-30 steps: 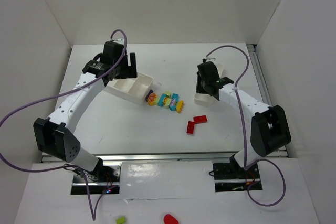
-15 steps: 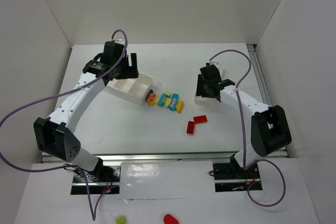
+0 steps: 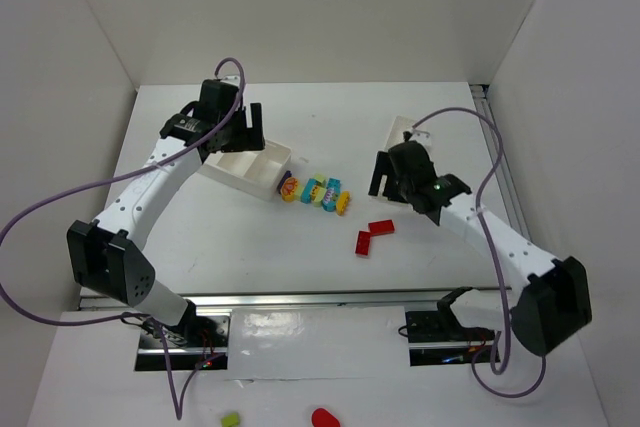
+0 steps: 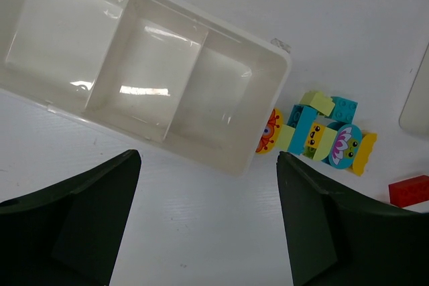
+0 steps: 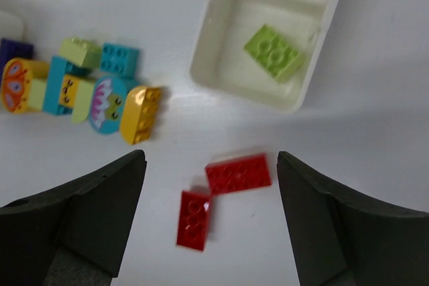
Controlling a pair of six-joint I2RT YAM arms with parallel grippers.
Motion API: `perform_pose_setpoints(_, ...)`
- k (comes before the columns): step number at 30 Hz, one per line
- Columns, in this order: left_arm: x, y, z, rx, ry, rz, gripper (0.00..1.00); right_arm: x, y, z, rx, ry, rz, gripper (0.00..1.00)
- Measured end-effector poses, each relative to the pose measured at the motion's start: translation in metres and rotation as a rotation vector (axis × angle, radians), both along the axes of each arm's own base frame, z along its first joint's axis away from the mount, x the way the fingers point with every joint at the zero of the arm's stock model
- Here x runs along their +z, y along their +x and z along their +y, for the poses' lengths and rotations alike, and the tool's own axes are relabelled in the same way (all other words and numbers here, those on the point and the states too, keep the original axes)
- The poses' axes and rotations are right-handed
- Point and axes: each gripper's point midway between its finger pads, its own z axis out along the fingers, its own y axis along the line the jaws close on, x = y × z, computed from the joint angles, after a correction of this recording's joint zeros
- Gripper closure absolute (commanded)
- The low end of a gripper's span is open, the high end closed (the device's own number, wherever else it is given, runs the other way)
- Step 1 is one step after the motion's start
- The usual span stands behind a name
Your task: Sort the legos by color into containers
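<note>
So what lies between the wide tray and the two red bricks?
The clump of mixed-colour bricks, close beside the wide tray and clearly apart from the red bricks. It shows in the top view and the left wrist view.

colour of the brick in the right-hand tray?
The brick is lime green; best in right wrist view.

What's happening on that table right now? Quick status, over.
Left gripper open, empty, by wide tray. Right gripper open above red bricks. One green brick in narrow tray; mixed cluster unsorted. Nothing blocking.
</note>
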Motion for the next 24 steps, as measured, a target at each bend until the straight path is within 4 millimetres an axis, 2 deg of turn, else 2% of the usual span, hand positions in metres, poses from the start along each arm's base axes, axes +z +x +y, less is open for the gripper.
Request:
perform_pose_setpoints(2,0.0,0.0,0.0,0.002,0.002,0.001,0.08,-0.006,-0.027,0.009,-0.003,0.058,0.022,0.1)
perform_pose_setpoints(4,0.0,0.0,0.0,0.0,0.002,0.002,0.08,-0.021,-0.049,0.016,0.001,0.093,0.064,0.1)
perform_pose_setpoints(8,-0.001,-0.001,-0.002,-0.006,0.002,0.005,0.08,-0.063,-0.089,0.027,0.023,0.102,0.192,0.07)
perform_pose_setpoints(13,-0.002,-0.002,-0.005,-0.013,0.003,0.009,0.08,-0.091,-0.111,0.05,0.101,0.054,0.29,0.06)
perform_pose_setpoints(17,-0.002,-0.003,-0.006,-0.015,0.003,0.009,0.08,-0.112,-0.118,0.058,0.13,0.001,0.357,0.07)
perform_pose_setpoints(20,-0.002,-0.003,-0.005,-0.013,0.006,0.008,0.08,-0.123,-0.116,0.061,0.127,-0.026,0.387,0.16)
perform_pose_setpoints(24,-0.002,-0.002,-0.004,-0.009,0.01,0.007,0.08,-0.13,-0.111,0.065,0.132,-0.038,0.387,0.47)
